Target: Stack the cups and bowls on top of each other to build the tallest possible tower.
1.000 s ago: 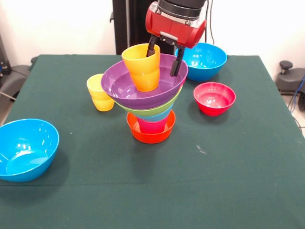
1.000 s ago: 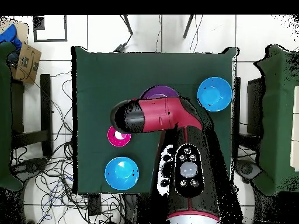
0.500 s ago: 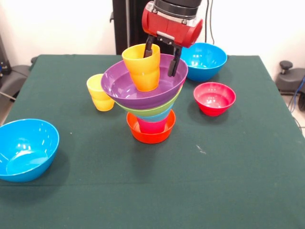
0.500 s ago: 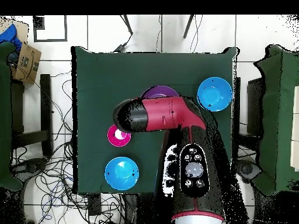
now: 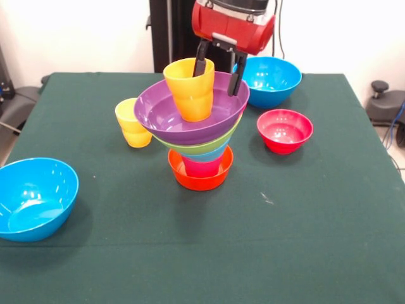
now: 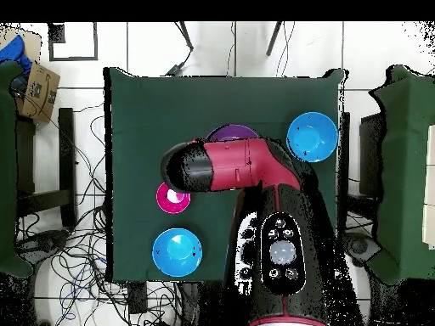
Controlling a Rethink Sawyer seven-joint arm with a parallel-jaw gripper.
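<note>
The arm [image 6: 246,165] is hiding most of the tower [image 5: 197,126] from above. The orange cup [image 5: 190,88] is sitting in the purple bowl [image 5: 158,111], right at the gripper [image 5: 219,76], whose fingers are hanging open and empty.

White wall [image 5: 76,31], tiled floor [image 6: 153,51], cardboard box [image 6: 36,92], cables [image 6: 85,246].

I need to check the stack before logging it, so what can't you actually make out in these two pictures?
- Overhead view: the arm covers most of the tower; only a sliver of the purple bowl shows.
- Overhead view: the yellow cup and the claw are hidden.
- Front view: the lime green bowl and what sits just beneath show only as edges.
</note>
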